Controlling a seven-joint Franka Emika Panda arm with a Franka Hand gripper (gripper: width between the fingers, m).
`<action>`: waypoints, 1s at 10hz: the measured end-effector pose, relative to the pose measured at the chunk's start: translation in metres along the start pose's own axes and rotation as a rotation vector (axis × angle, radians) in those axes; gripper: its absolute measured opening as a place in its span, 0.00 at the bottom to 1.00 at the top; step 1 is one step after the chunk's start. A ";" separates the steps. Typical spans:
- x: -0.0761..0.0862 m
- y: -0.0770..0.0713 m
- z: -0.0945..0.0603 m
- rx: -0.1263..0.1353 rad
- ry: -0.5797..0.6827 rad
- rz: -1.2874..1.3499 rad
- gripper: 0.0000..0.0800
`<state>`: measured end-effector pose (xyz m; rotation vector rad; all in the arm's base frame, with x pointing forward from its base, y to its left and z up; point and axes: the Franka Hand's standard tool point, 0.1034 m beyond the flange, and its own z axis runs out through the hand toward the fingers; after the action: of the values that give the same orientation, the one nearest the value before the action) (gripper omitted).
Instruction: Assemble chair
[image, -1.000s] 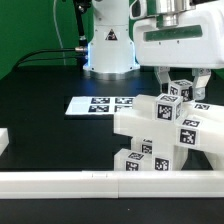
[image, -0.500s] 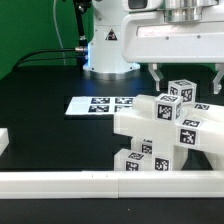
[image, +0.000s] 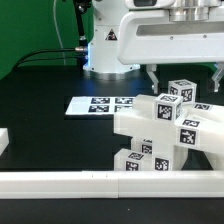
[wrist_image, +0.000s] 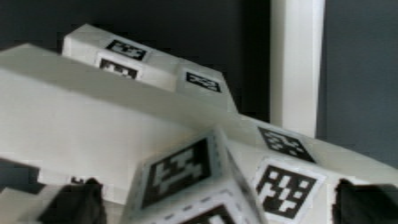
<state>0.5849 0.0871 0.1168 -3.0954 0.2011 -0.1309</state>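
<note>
Black matte table (image: 40, 130) fills the scene, backed by a green wall at the exterior view's left, with dark cables trailing down beside the arm's white base (image: 108, 50). Along the near edge runs a long plain white rail (image: 100, 182), and the marker board (image: 100, 104) lies flat behind the work. At the exterior view's right the chair (image: 165, 135), a partly joined cluster of white tagged blocks and slabs, stands against the rail. Directly above it hangs the gripper (image: 184, 78), pointing straight down, its two dark fingers spread wide on either side of the topmost tagged block (image: 180, 90), apparently not touching it. From the wrist view the same tagged faces sit between the fingertips (wrist_image: 68, 203).
</note>
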 end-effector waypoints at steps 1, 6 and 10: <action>0.000 0.000 0.000 0.000 0.000 0.016 0.69; 0.001 0.005 0.001 0.001 -0.002 0.474 0.35; 0.003 0.003 0.001 0.046 0.018 0.895 0.35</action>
<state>0.5878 0.0835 0.1163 -2.6377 1.4832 -0.1222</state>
